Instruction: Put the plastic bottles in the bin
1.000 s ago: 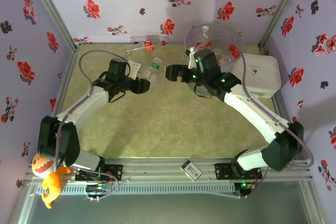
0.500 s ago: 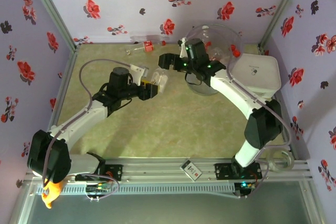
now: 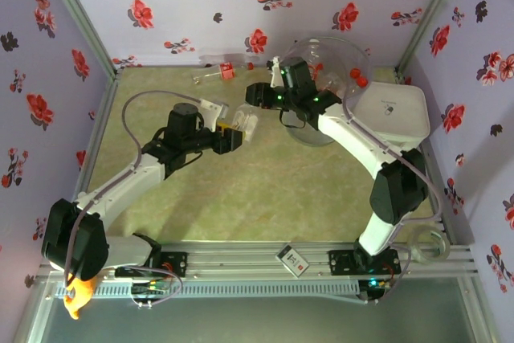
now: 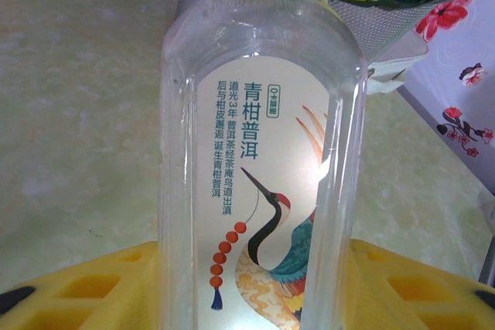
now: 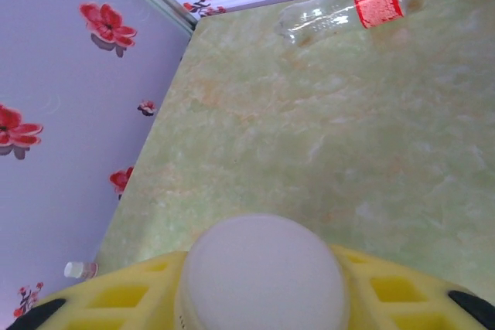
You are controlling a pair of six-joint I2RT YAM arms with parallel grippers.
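Sharing one tea bottle (image 3: 247,122), your left hand (image 3: 231,136) clamps its body, right hand (image 3: 255,102) its cap (image 5: 259,272); the bin (image 3: 337,39) stands upper right.

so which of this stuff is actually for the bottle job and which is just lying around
For the job:
- crane-label bottle, held off the table
- red-label bottle lying by the far wall
- bin, with red-capped bottles inside

Just lying about:
- white square lid beside the bin
- card on the front rail
- orange toy at the near left corner
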